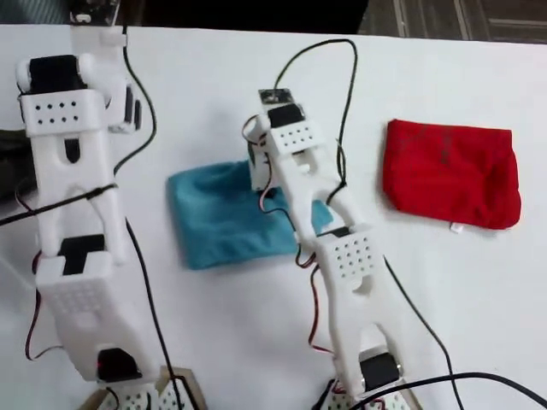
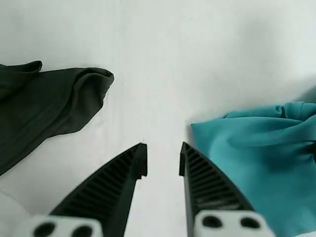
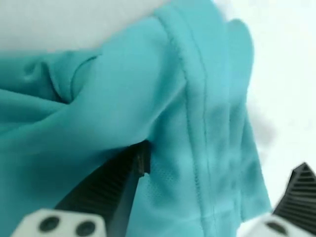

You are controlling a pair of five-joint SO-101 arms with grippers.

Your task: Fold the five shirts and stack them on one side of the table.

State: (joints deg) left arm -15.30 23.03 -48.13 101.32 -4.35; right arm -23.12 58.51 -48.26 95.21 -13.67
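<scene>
Right claw (image 3: 219, 167) agape astride teal shirt (image 3: 123, 98).

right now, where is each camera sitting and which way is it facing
High view: fixed above the table, looking down on left arm, right arm, teal shirt, red shirt.
Left wrist view: on left arm, facing table between dark shirt and teal shirt; open left gripper shows.
Right wrist view: on right arm, close over teal shirt, its edge inside the open right gripper.
Shared: all three show the teal shirt.
</scene>
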